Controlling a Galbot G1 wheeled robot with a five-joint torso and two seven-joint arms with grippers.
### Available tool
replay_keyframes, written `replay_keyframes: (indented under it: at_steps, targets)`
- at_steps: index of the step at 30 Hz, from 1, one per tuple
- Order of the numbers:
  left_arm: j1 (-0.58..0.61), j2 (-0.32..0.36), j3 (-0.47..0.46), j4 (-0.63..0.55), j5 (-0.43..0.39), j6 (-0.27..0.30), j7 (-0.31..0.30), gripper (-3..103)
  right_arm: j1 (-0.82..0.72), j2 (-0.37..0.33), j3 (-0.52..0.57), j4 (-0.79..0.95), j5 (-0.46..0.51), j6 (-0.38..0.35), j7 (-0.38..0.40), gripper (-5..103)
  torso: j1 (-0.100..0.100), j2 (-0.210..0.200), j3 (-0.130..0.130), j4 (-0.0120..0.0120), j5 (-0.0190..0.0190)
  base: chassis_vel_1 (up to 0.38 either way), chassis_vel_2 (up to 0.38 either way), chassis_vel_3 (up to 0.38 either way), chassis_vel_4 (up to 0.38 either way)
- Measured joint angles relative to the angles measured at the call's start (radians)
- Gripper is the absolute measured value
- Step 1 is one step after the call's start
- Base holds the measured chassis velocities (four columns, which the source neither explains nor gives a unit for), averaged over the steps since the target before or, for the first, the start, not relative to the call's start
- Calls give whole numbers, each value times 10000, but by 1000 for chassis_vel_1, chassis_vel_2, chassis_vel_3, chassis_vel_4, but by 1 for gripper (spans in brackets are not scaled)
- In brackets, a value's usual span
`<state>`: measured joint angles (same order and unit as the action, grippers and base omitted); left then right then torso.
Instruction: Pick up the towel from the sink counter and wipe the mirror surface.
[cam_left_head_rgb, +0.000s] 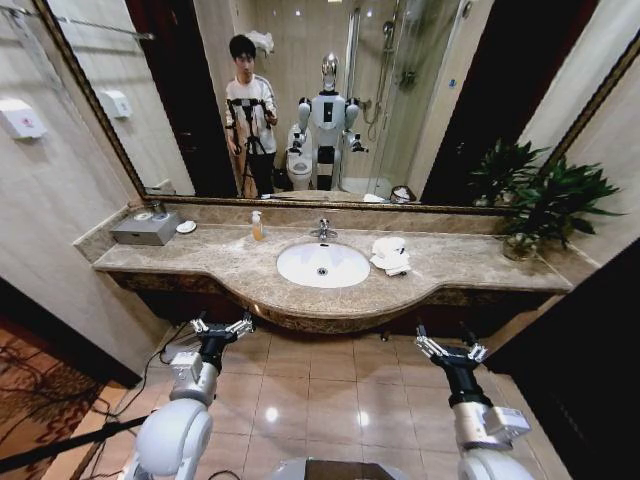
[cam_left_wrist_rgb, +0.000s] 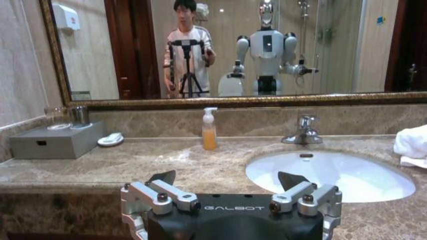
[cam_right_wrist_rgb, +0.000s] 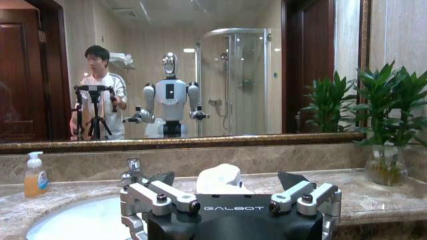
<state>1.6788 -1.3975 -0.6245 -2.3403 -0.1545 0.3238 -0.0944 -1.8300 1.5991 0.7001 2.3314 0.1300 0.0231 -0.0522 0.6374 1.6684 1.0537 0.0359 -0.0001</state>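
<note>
Towel (cam_right_wrist_rgb: 219, 180) beyond spread fingers (cam_right_wrist_rgb: 159, 194)

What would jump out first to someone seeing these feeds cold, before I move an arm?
The mirror dominates, spanning the wall above the sink counter and reflecting the robot itself. Next is the towel, a white bunch on the counter just right of the basin. Both arms sit low before the counter, the left gripper and right gripper open and empty.

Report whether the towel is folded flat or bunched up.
Bunched up: the towel sits as a rumpled white heap on the sink counter, right of the basin.
</note>
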Motion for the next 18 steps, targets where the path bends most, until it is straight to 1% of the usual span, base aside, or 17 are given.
replay_keyframes:
  at_steps: [18]
  targets:
    - [0, 0, 0, 0, 0, -1, -1, 100, 1, -18, -10, -2, 6, 1, 0, 100, 0, 0, 0, 0, 0, 0, 0, 0, 0]
